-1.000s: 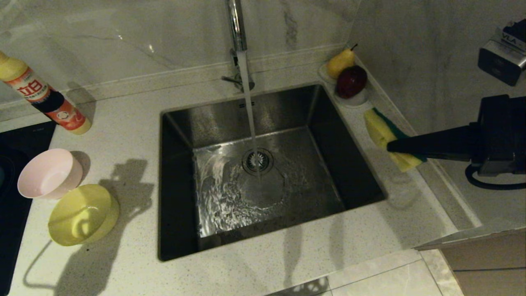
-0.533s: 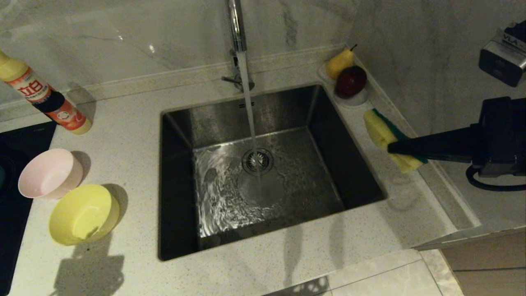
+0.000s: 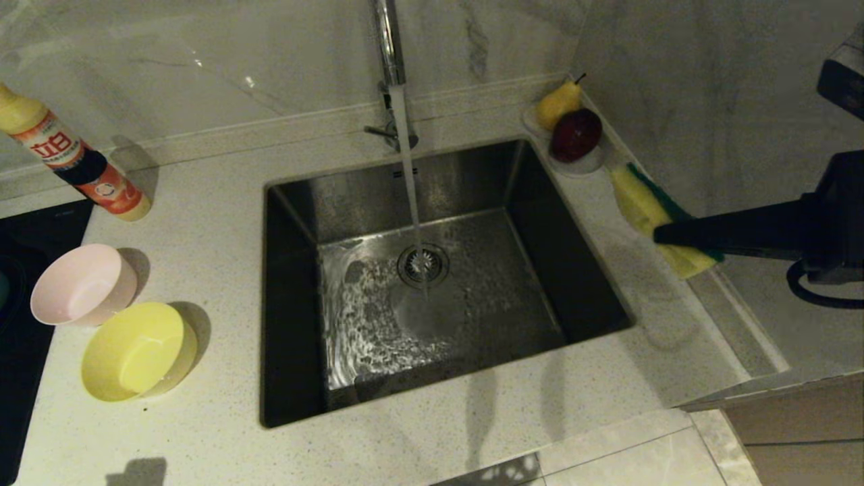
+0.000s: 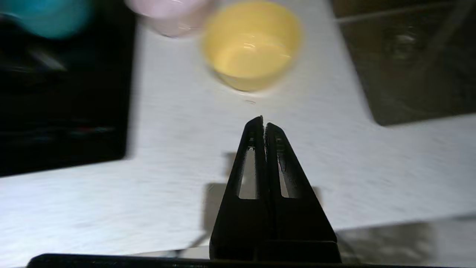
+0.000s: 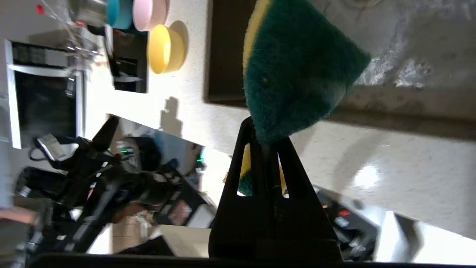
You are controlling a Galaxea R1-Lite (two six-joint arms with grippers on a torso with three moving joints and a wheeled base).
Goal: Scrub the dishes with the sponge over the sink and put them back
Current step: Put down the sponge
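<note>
Yellow bowl [image 3: 138, 351] & pink bowl [image 3: 83, 284] empty; sink [image 3: 297, 202] w/ running water.

Speckled countertop [image 3: 202, 223] bears pink bowl [image 3: 82, 283], yellow bowl [image 3: 137, 351] (touching), bottle [image 3: 71, 156].

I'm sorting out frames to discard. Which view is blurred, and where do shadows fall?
Left wrist view: motion-smeared, yellow bowl soft. Head view: sharp but dim, with bowl shadows on the counter. Right wrist view: sponge sharp, glare on the wet counter.

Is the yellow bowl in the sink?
No, the yellow bowl sits on the counter left of the sink, beside the pink bowl.
</note>
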